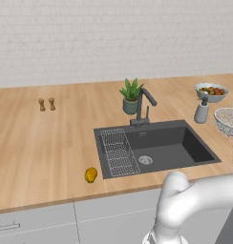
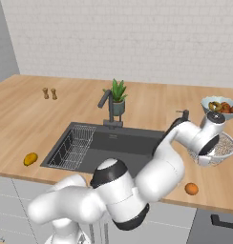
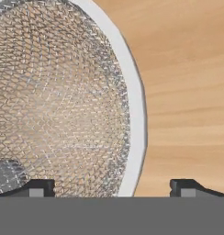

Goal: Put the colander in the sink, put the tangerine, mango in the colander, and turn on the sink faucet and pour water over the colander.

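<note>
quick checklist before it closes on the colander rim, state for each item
1. Gripper open: ok, the two fingertips stand wide apart.
2. Rim of the colander between the fingertips: ok, the white rim runs down into the gap, one tip over the mesh, one over the counter.
3. Fingers low enough to catch the rim: cannot tell from these views.
4. Colander empty: ok, only mesh shows inside it.
5. Sink free to take it: ok, only the wire rack lies at its left side.
6. Fruit within sight: ok, mango left of the sink, tangerine near the counter's front edge.
</note>
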{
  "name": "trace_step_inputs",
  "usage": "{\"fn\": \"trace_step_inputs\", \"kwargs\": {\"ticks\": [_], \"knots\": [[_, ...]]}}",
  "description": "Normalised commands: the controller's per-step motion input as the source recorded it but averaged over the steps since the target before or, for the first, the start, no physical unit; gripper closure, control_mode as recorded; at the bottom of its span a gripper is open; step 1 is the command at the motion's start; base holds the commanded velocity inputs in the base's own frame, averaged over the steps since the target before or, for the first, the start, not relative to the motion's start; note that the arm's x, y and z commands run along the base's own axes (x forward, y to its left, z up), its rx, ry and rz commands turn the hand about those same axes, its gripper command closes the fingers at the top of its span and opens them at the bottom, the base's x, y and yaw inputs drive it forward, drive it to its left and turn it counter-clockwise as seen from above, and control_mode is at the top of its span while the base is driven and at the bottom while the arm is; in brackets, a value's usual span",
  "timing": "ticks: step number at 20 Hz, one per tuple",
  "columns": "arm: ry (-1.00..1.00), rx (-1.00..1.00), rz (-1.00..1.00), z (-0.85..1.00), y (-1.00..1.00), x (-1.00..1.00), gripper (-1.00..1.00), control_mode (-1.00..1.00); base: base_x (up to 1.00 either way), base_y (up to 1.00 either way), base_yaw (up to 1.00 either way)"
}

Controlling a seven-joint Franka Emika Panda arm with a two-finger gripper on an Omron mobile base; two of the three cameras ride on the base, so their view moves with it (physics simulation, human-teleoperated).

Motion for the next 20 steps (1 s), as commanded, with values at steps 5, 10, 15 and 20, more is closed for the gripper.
{"fn": "trace_step_inputs", "kwargs": {"ticks": [5,10,15,20], "knots": [[0.0,0.0,-0.04,-0.33,-0.19,0.24,-1.0,-1.0,0.0,0.0,0.0],[0.06,-0.02,-0.04,-0.67,-0.03,0.0,-1.0,-1.0,0.0,0.0,0.0],[0.03,-0.01,-0.03,-0.51,0.0,0.02,1.0,-1.0,0.0,0.0,0.0],[-0.15,0.0,0.0,-0.3,0.15,-0.01,1.0,-1.0,0.0,0.0,0.0]]}}
